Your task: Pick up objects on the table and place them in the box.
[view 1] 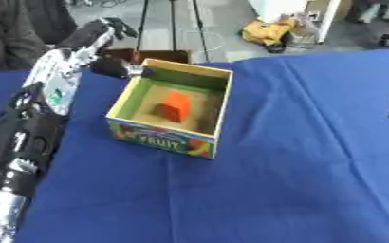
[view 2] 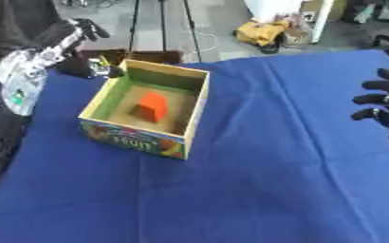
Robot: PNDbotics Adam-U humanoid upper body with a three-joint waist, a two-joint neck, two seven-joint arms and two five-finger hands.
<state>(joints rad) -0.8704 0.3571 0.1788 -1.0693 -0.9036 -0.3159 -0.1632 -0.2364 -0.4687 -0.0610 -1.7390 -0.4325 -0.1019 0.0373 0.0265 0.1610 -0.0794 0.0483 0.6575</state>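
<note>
Left eye view: the left arm (view 1: 23, 142) runs up beside the box (view 1: 199, 72), where an orange block (view 1: 176, 105) lies, the left hand (view 1: 111, 26) raised beyond it, grip unclear. Right eye view: the right hand (view 2: 386, 102), open and empty, hovers well right of the box. The arm could nudge the box in withdrawing, being so close.

**Even daylight, soft focus throughout**

Light is bright and diffuse, strongest on the pale floor along the upper frame. The blue cloth (view 1: 297, 142) shows gentle shading at its creases, no glare. Inside the box (view 1: 121, 102) the orange block (view 1: 176, 105) throws a short dark shadow to its left. Everything is mildly blurred (lettering on the box front barely reads), and the left arm at the left edge smears most.
</note>
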